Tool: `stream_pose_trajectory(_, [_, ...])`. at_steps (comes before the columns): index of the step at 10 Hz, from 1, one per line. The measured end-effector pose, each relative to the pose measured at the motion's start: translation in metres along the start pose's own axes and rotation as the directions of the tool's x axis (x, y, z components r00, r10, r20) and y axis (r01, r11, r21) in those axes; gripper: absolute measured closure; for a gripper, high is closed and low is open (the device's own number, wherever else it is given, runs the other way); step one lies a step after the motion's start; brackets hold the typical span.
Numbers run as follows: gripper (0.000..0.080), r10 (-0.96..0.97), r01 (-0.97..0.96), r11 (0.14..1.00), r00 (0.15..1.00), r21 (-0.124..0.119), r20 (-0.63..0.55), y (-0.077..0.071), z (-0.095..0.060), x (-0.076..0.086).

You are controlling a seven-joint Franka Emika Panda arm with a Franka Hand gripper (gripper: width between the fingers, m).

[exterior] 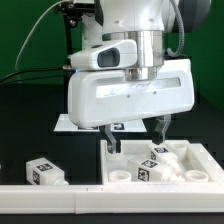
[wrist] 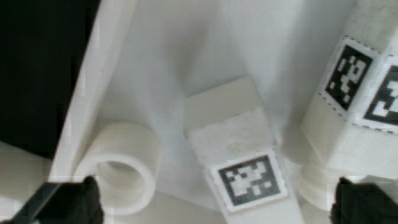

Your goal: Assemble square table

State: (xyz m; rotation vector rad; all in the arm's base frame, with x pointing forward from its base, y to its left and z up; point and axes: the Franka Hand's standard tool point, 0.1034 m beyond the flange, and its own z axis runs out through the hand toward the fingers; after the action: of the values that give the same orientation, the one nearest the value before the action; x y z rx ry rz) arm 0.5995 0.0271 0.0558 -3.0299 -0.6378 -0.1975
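- One gripper (exterior: pixel 135 138) hovers, jaws spread wide, holding nothing.
- Just below it, toward five o'clock in the exterior view, lies the square table slab (exterior: pixel 196 158).
- Between the fingers (wrist: pixel 54 203) a tagged leg (wrist: pixel 237 150) rests on the slab, its long axis crossing their closing line.
- At eight o'clock, well apart, sits a spare leg (exterior: pixel 45 172).
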Motion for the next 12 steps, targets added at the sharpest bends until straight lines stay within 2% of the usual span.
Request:
stream_pose_trajectory(1, [0.0151, 0.028, -0.029, 0.999, 0.999, 0.020, 0.035, -0.001, 0.003, 0.000])
stream_pose_trajectory(2, [0.0151, 0.024, -0.025, 1.000, 0.999, 0.019, 0.034, 0.002, 0.009, 0.001])
stream_pose_trajectory(4, [0.0151, 0.011, -0.012, 1.000, 1.000, 0.010, 0.029, 0.008, 0.020, -0.007])
stream_pose_trajectory(7, [0.0151, 0.010, -0.010, 1.000, 1.000, 0.000, 0.017, 0.010, 0.023, -0.011])
stream_pose_trajectory(9, [0.0151, 0.014, -0.014, 1.000, 1.000, -0.021, -0.018, 0.004, 0.024, -0.008])
stream_pose_trajectory(12, [0.0151, 0.004, -0.005, 1.000, 0.999, -0.029, -0.035, -0.015, 0.029, -0.006])
